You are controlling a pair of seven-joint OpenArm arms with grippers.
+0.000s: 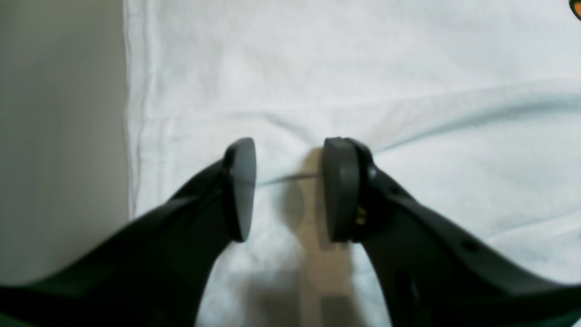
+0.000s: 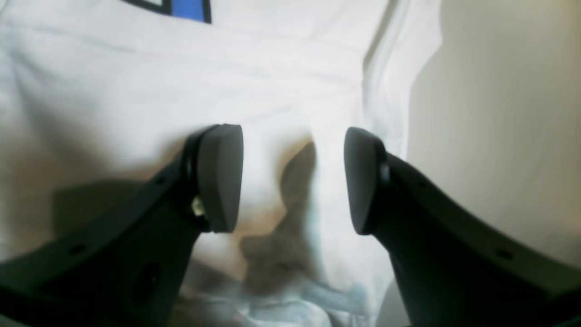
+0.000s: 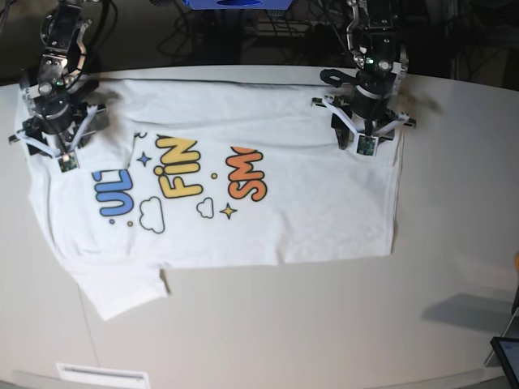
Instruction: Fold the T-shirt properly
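**Both grippers poised over the shirt's far edge**

We are looking at the T-shirt [image 3: 243, 203] lying print-up on the table [image 3: 454, 162], its long axis running across the base view. We are hanging both arms wrist-down over its far, folded-over strip, one near each end. Our left gripper [image 1: 288, 188] is standing spread astride a crease, just inside the hem, pinching nothing. Our right gripper [image 2: 292, 179] is gaping wider over white cloth beside the side edge.
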